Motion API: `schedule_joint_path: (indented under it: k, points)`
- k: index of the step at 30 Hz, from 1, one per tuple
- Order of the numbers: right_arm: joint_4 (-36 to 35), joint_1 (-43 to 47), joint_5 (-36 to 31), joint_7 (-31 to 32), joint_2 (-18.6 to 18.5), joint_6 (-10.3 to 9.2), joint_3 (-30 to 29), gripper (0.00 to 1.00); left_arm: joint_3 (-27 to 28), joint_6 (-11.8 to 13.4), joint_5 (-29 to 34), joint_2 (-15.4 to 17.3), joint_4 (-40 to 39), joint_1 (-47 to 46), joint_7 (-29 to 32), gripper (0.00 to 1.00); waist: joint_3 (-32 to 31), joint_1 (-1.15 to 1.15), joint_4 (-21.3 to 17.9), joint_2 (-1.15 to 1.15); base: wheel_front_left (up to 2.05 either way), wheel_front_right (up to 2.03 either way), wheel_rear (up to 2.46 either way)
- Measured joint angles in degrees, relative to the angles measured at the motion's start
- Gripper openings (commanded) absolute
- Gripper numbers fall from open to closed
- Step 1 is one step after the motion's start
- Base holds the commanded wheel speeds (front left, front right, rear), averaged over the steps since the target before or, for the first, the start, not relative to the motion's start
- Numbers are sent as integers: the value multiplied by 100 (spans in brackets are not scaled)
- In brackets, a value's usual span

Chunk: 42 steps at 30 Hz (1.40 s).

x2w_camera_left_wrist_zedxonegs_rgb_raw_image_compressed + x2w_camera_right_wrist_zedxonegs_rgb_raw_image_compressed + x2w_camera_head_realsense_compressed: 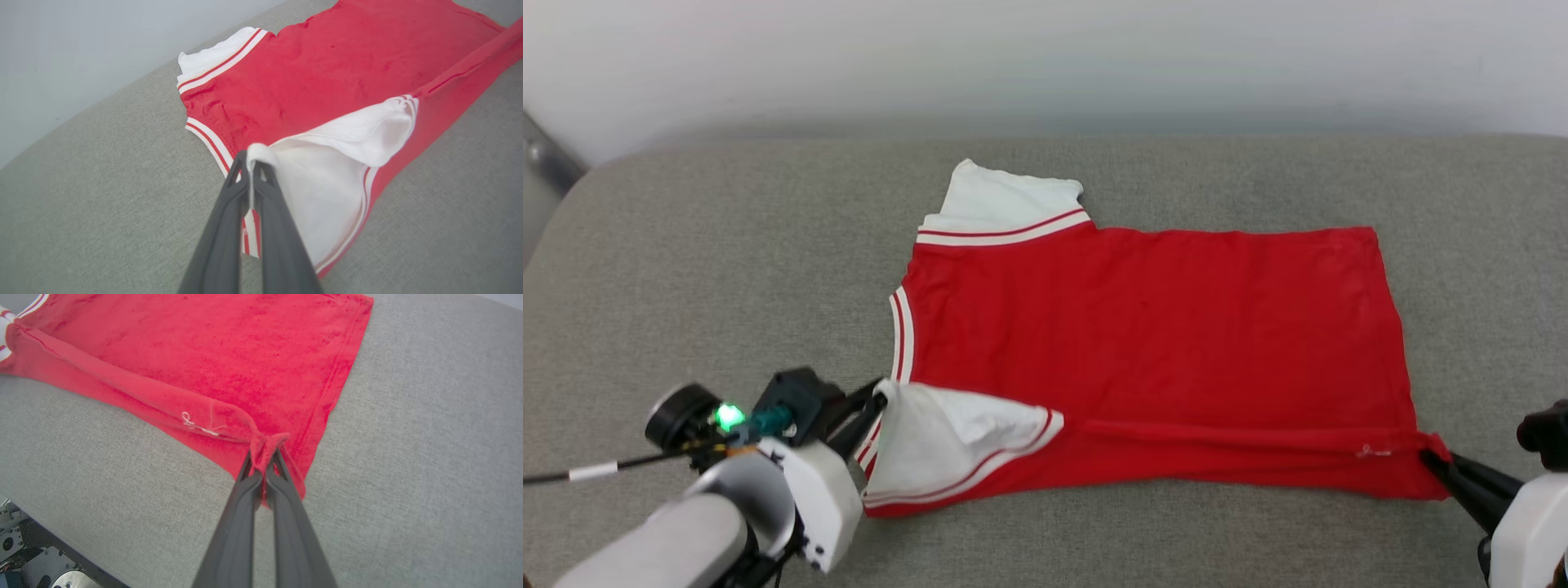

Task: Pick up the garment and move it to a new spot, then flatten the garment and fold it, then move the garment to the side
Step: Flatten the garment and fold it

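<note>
Garment (1152,343) lying spread on a grey upholstered surface (686,269), about midway across it, plain red side up. In the head view its long axis runs across the picture, with the striped neck band toward the robot's left and the hem toward its right. The far sleeve (1005,200) points away toward the pale wall (1045,57). The near long edge forms a raised ridge between the two claws.

The left claw (876,402), pressed together, pinches the tip of the white near sleeve (939,445). The left wrist view shows cloth bulging over the closed fingertips.

The right claw (1427,459), also pressed together, pinches the near hem corner. The right wrist view adds a loose white thread (194,424) on the ridge and machine parts (24,555) beyond the surface's edge.
</note>
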Motion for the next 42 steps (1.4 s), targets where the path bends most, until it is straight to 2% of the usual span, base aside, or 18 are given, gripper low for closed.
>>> schedule_joint_path:
  k: [4,15,19,28,29,30,31,37,42]
  points:
    - [9,-282,-22,46,16,0,42,0,48,-271,91,-138,370,-508,59,0,220,0,-60,0,0,0,0]
    - [475,-1304,-46,294,54,0,533,0,-11,-787,265,-509,1461,-1400,257,0,962,1,-245,0,0,0,0]
    - [730,-1546,-67,332,93,0,726,0,-64,-903,312,-583,1811,-1523,259,0,1147,1,-275,0,0,0,0]
    - [1330,-1887,-33,167,141,0,1145,0,-245,-1172,298,-1016,2628,-1673,55,0,1267,1,-241,0,0,0,0]
    - [1362,-1894,-15,135,154,0,1155,13,-233,-1180,221,-1065,2716,-1672,41,33,1234,1,-237,0,0,0,0]
    - [1392,-1898,2,94,165,0,1162,45,-234,-1193,187,-1091,2788,-1672,4,100,1196,1,-234,0,0,0,0]
    - [1413,-1898,-2,44,166,0,1165,100,-237,-1192,201,-1101,2844,-1672,-52,100,1153,1,-231,0,0,0,0]
    - [1233,-1733,-122,-324,146,0,960,100,-190,-1195,163,-1093,2849,-1706,-140,100,783,1,-160,0,0,0,0]
    - [987,-1379,-157,-363,157,-1,704,100,-190,-1227,-31,-813,2449,-1930,626,100,483,0,-66,0,0,0,0]
